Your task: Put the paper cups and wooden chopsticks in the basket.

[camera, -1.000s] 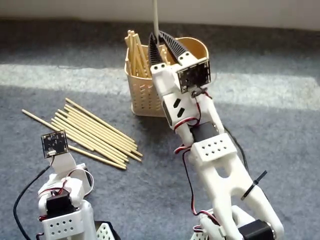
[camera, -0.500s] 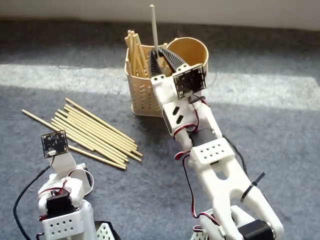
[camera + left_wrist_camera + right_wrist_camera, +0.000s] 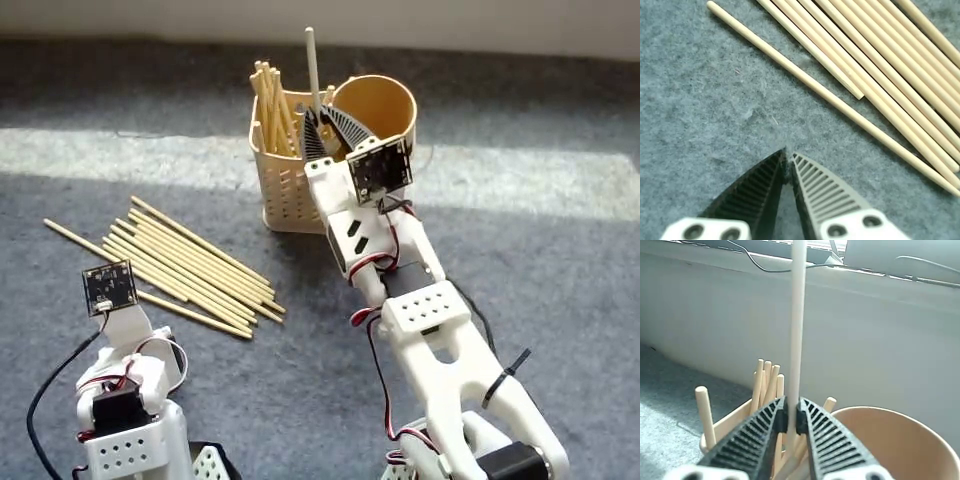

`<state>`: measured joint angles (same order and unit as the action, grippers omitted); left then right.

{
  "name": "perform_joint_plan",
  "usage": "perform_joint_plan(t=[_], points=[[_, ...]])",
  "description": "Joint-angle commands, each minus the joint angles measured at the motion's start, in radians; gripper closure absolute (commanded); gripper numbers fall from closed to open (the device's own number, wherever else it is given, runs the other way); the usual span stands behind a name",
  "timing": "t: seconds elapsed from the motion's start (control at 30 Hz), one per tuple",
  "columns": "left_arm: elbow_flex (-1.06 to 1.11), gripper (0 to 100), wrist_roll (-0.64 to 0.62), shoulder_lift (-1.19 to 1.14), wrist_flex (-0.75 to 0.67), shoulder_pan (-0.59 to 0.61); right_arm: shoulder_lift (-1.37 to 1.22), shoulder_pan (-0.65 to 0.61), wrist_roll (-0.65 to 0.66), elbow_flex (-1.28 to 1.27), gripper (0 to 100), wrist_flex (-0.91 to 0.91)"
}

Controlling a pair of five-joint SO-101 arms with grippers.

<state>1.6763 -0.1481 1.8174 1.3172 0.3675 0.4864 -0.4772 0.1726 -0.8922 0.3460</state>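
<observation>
High view first, and we have the right end effector (image 3: 318,122) poised over the basket (image 3: 285,190), its two dark jaws clamped together on a single chopstick (image 3: 313,70). That stick stands nearly upright, its upper end poking well above the basket rim. Right wrist view confirms it for us: the right end effector (image 3: 791,407) pinches the chopstick (image 3: 797,315) near its lower part, jaws tight against the wood on both sides.

Inside the basket we see a bundle of chopsticks (image 3: 270,105) leaning in the left corner, their tips rising past the rim (image 3: 767,382). The paper cup (image 3: 385,95) stands upright at the basket's right end, mouth open to us; the arm hides whether it sits inside or just against the basket.

Over on the left, the loose chopsticks (image 3: 190,265) lie in a slanting row on the grey table (image 3: 560,280), well apart from the basket. Left wrist view puts the left end effector (image 3: 788,160) just above the table, jaws together with nothing between them, near the closest of the loose chopsticks (image 3: 880,65) but not touching it.
</observation>
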Motion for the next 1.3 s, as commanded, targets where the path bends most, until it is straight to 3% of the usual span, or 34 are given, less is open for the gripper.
perform_joint_plan(t=[0.0, 0.13, 0.3, 1.07, 1.27], points=[[0.019, 99, 0.005, 0.004, 0.005, 0.008, 0.012, 0.004, -0.011, -0.002, 95.4, 0.013], [0.019, 99, 0.005, 0.004, 0.005, 0.008, 0.013, 0.004, -0.011, 0.004, 86.8, -0.048], [0.019, 99, 0.005, 0.004, 0.005, 0.008, 0.048, 0.004, -0.011, 0.022, 86.8, -0.148], [0.019, 99, 0.005, 0.004, 0.005, 0.008, 0.694, -0.062, -0.011, -0.038, 86.8, -0.722], [0.019, 99, 0.005, 0.004, 0.005, 0.008, 0.825, -0.062, -0.011, -0.193, 95.6, -0.737]])
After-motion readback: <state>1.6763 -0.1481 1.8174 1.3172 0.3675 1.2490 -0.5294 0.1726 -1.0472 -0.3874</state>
